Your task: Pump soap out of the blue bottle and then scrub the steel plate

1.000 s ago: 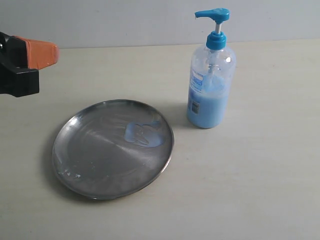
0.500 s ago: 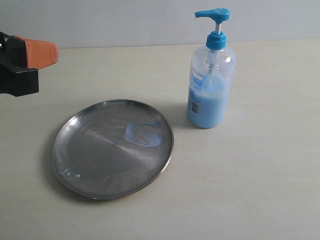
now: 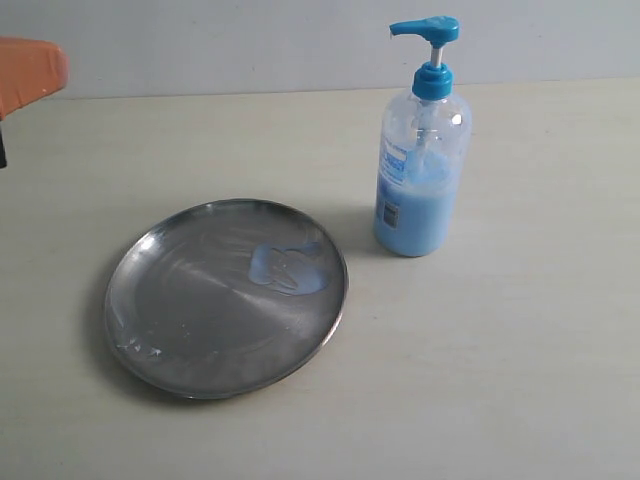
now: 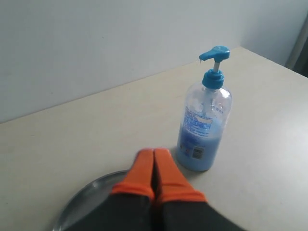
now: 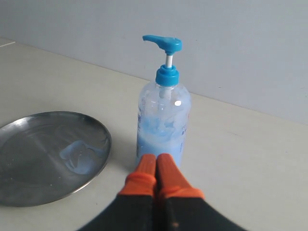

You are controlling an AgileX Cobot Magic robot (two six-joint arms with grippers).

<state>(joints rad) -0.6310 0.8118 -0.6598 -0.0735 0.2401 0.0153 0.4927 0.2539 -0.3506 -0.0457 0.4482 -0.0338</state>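
The steel plate lies flat on the table, left of centre, with a smear of pale blue soap near its right rim. The blue bottle stands upright to the plate's right, pump head raised. My left gripper shows only as an orange tip at the exterior view's far left edge, well clear of the plate. In the left wrist view the left gripper is shut and empty, above the plate, short of the bottle. My right gripper is shut and empty, in front of the bottle, beside the plate.
The pale table runs back to a light grey wall. Nothing else stands on it in these views.
My left gripper has drawn up and to the left, so only its orange tip still shows at the exterior view's edge. Plate, soap and bottle have not moved.
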